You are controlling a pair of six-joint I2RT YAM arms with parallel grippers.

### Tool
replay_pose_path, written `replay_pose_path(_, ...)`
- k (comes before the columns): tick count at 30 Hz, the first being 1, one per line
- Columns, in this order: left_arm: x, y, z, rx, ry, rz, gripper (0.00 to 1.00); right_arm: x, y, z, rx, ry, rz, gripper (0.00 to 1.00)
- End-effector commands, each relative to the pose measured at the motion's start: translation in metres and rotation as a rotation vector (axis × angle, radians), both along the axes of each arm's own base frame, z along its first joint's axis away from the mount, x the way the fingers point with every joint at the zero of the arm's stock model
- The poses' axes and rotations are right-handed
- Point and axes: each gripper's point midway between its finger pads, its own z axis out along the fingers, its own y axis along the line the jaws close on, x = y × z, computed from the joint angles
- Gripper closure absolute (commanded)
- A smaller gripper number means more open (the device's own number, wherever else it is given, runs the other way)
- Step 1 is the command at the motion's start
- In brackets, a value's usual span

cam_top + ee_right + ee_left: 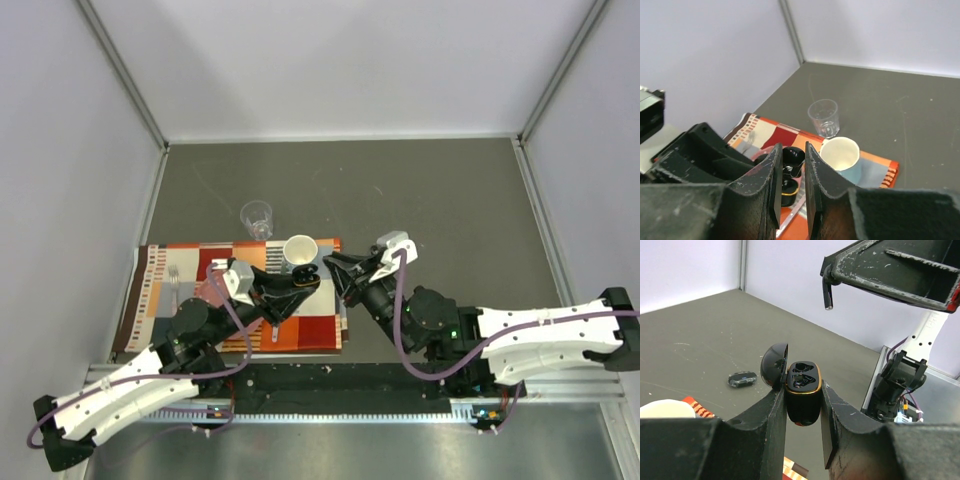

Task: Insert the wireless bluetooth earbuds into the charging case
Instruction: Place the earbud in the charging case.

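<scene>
The left arm [130, 385] stretched toward the white mug [299, 249], its left gripper [804, 400] clamped on the open charging case [803, 390] just in front of the mug, while the right arm [530, 335] bent in from the mug's right, the right gripper [793, 160] with its fingers drawn nearly together.

Lab test cell: white panel walls [340, 60], aluminium framing [122, 72].

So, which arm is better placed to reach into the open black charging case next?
Right. The left hand is busy gripping the open black gold-rimmed plastic charging case; the right hand hovers above it.
</scene>
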Motion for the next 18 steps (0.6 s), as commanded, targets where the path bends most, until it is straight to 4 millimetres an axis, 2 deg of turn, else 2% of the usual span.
replay_pose_path(1,-0.005,0.001,0.024,-0.047,-0.087,-0.015,1.00,-0.020,0.018,0.029,0.061,-0.010,0.139,1.00)
replay_pose_path(7,-0.004,0.004,0.031,-0.035,-0.166,0.002,1.00,-0.031,0.027,0.025,0.034,0.001,0.216,1.00)
replay_pose_path(18,-0.012,0.007,0.044,-0.056,-0.286,-0.013,1.00,-0.031,0.032,0.014,-0.043,-0.021,0.219,1.00)
